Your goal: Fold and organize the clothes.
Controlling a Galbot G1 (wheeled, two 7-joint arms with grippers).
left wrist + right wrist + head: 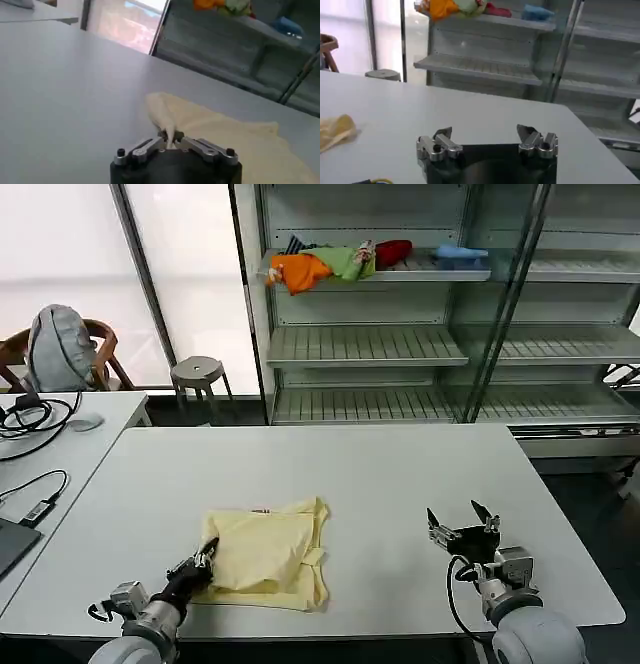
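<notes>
Left pincer [208, 552] pinches T-shirt [268, 554] edge low; right pincer [463, 522] hovers spread.

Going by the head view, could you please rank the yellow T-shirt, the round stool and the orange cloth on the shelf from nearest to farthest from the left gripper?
1. The yellow T-shirt: pinched at its near-left edge by the left gripper, on the table.
2. The round stool: on the floor beyond the table's far left side.
3. The orange cloth: up on the shelf at the back.
</notes>
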